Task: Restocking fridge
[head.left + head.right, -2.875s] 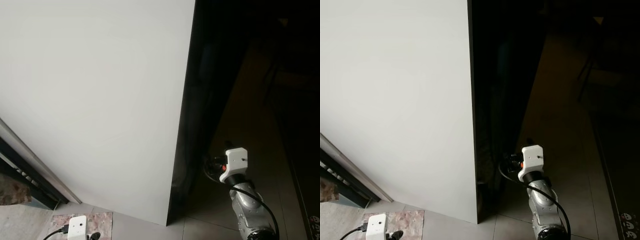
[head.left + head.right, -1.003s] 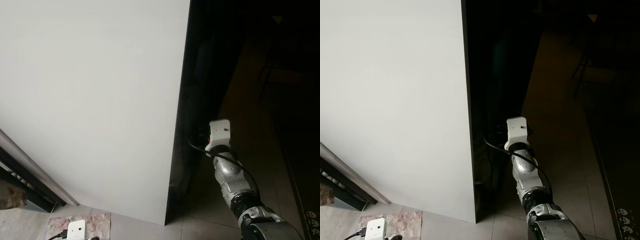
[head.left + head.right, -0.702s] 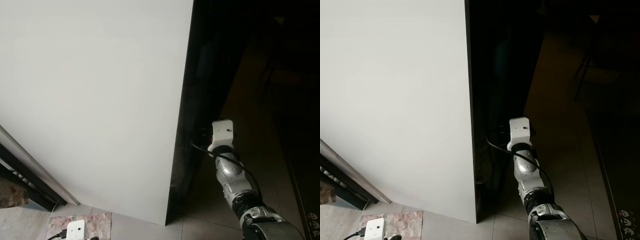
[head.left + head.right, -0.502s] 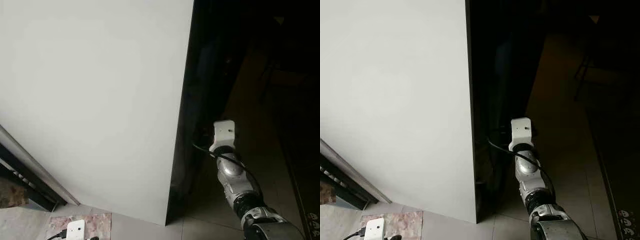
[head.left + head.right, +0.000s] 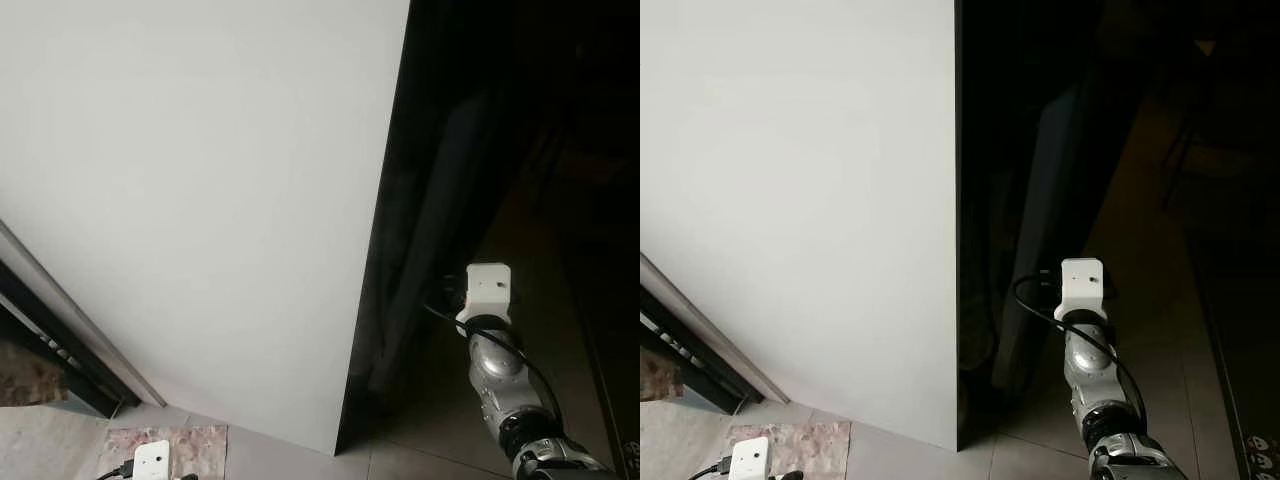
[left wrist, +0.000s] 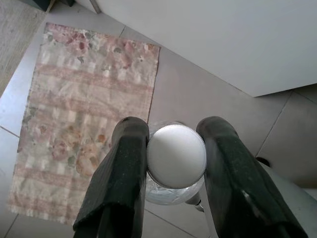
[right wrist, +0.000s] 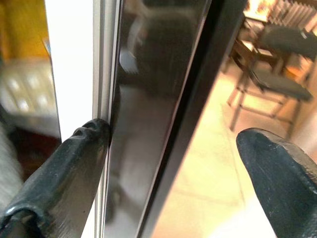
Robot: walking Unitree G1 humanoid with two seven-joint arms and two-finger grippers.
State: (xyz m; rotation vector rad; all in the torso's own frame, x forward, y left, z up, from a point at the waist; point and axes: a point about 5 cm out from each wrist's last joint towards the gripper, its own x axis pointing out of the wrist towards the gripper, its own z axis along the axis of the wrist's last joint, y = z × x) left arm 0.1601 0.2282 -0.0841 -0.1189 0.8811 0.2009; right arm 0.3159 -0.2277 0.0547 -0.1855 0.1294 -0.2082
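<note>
Right gripper (image 7: 168,163) spread wide at the fridge door's dark edge; left gripper (image 6: 171,163) clamped on a white-capped bottle.

The fridge (image 5: 200,200) fills the robot's left as a broad, flat, matte white panel, and its glossy black door (image 5: 1040,200) stands edge-on beside it. The silver right arm (image 5: 1090,370) reaches up to that edge — one ribbed black finger (image 7: 74,163) touches the pale seam beside the mirror-smooth dark panel, the other finger is well apart. Low down, the left gripper's fingers pinch the bottle (image 6: 176,158) by its round, ridged white cap — clear body below. Beneath it lie a faded floral rug (image 6: 79,114) and grey floor tiles (image 6: 198,99).
</note>
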